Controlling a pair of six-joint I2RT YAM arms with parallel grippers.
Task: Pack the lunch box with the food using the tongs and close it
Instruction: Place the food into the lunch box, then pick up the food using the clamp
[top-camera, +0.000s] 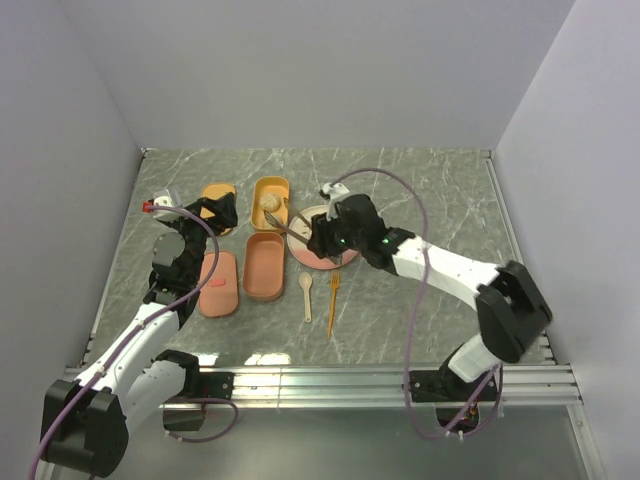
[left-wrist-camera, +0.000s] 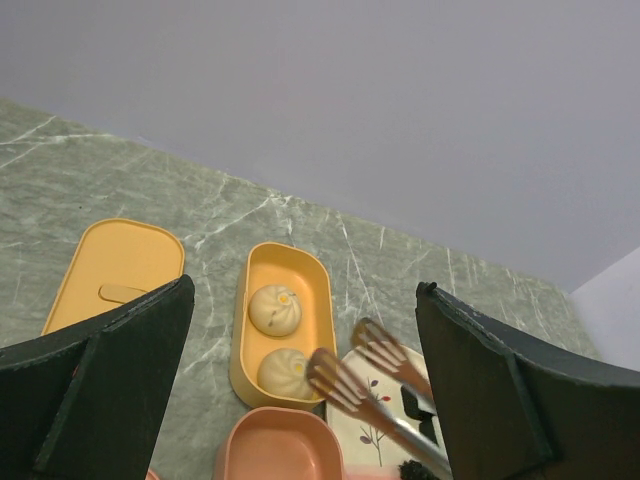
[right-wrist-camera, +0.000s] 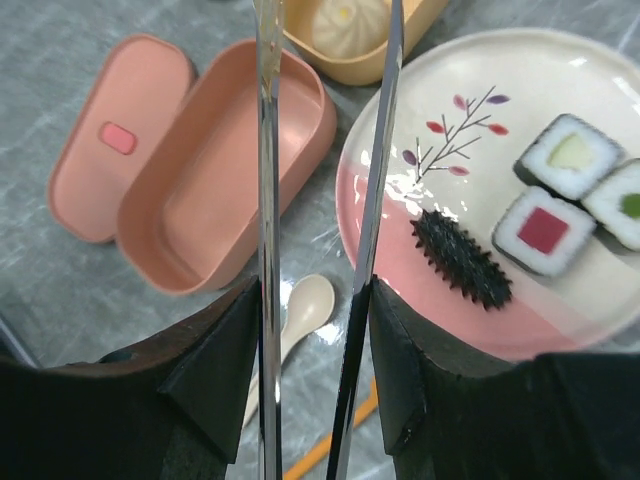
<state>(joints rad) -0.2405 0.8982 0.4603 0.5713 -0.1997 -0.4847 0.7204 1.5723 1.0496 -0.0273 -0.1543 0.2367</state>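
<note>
We see the right gripper (right-wrist-camera: 315, 300) over the plate (right-wrist-camera: 470, 90), its fingers (right-wrist-camera: 215, 370) pinching the tongs (right-wrist-camera: 268, 200), one finger pressed against the outside of each metal arm. The two arms stand apart. Their tips reach left and far, one over the yellow box (left-wrist-camera: 250, 340), the other at its right rim.

Two beige balls (left-wrist-camera: 275, 308) lie in that box, one behind the other. On the plate sit three sushi rolls (right-wrist-camera: 545, 230), touching in a cluster, one with a red centre and two with green. A dark spiky piece (right-wrist-camera: 462, 262) lies just beside them.

Left of the plate stands the pink box (right-wrist-camera: 225, 180), open, with the pink lid (right-wrist-camera: 110, 140) against its left side. A beige spoon (right-wrist-camera: 300, 310) and an orange fork (top-camera: 334, 300) lie on the worktop (top-camera: 430, 190) near the plate.

The left gripper (left-wrist-camera: 305, 290) hangs at the far left beside the yellow lid (left-wrist-camera: 110, 265). Its fingers (left-wrist-camera: 120, 380) are spread wide and hold nothing.
</note>
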